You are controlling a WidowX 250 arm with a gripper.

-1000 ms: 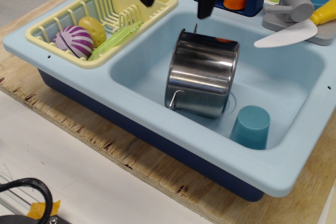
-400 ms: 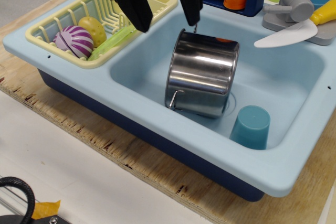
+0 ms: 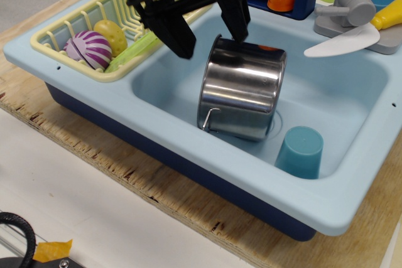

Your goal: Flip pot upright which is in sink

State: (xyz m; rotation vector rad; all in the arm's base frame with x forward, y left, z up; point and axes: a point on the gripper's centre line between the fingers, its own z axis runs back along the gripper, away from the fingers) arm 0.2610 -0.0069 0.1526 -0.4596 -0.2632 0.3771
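Lying tipped in sink (image 3: 169,83), pot (image 3: 242,89) just under spread gripper (image 3: 210,32).

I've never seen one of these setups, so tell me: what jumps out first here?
The shiny steel pot lying tipped on its side in the middle of the light-blue sink catches the eye first. Just above its rim hangs the black gripper, jaws spread wide, one finger by the pot's upper edge. A teal cup sits upside down in the basin's near right corner, and a yellow rack stands at left.
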